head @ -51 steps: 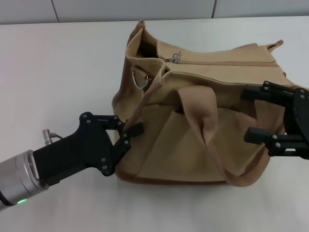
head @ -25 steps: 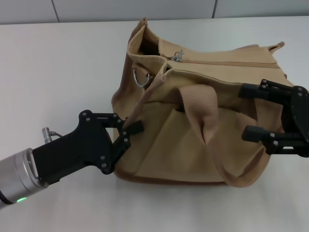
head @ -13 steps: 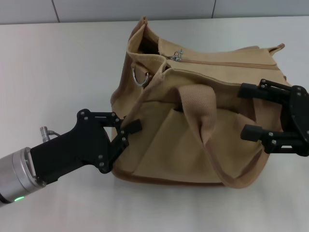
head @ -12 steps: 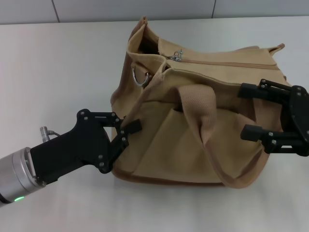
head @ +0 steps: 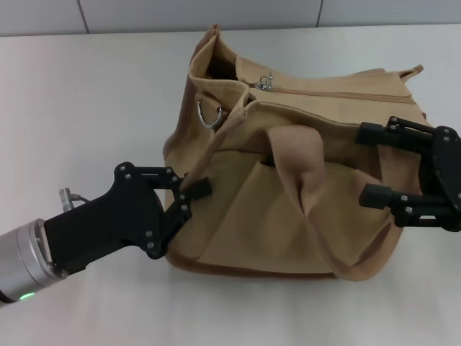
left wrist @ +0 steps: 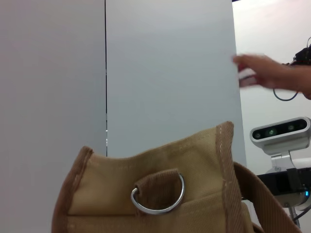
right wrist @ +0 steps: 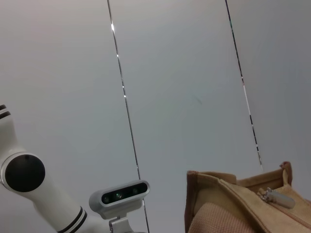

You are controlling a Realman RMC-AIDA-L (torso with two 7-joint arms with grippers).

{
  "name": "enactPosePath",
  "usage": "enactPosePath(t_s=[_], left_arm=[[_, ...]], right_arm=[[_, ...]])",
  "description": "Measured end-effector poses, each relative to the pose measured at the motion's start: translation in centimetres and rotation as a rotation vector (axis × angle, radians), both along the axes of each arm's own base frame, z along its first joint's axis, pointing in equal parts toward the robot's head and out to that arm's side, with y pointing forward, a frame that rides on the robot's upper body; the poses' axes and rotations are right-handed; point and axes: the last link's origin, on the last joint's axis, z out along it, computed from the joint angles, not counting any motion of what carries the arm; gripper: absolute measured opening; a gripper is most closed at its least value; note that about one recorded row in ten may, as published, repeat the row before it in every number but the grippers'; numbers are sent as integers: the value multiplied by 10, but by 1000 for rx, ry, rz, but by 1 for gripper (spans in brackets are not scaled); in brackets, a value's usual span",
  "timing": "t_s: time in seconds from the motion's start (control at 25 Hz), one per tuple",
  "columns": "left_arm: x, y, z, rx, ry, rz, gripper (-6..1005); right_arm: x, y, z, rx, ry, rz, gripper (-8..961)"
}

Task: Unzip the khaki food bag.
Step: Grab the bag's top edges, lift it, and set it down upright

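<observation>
Counter (head: 86, 108): pale and bare around the load; carries the bag near the middle, well within reach of both arms.
Bag (head: 288, 216): stands upright on the counter, long side toward the robot, front pocket facing near. Soft canvas, so likely to slide or fold unless braced at both ends before any pull along the top.
Left gripper (head: 189, 189): low at the bag's left end, jaws closed down narrow on a fold of canvas at the corner. Best kept firm there as the anchor; if let go, whole bag probably drags with the zip.
Right gripper (head: 376, 164): at the bag's right end, jaws spread wide, one above and one below, touching or just beside the cloth, gripping nothing. Needs either to brace that end or to rise to the top seam.
Handle (head: 302, 166): near webbing loop flopped forward over the pocket; clear of the zip line, no need to shift.
Zip track (head: 338, 94): runs along the top toward the right end, looks shut over most of its length.
Ring (left wrist: 158, 196): metal, on the left end panel, hanging loose; worth avoiding as a snag.
Pull (head: 263, 83): small silver tab at the left part of the top seam, untouched. Needs a pinch square on the tab, then a draw straight along the track, low and steady, without lifting.
</observation>
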Motion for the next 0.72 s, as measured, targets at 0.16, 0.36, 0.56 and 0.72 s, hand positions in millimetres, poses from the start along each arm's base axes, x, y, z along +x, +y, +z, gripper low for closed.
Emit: enactPosePath(t_s=[0.16, 0.36, 0.56, 0.72], left_arm=[[0, 0, 2, 7, -2, 1, 60], [1, 3, 6, 4, -7, -6, 60], [4, 6, 11, 2, -12, -21, 60], [10, 16, 23, -5, 7, -64, 61]], right_arm=[[0, 0, 0, 2, 1, -1, 838], [1, 1, 6, 28, 20, -8, 838], [1, 2, 18, 84, 69, -11, 838], [-7, 18, 28, 176, 98, -9, 838]])
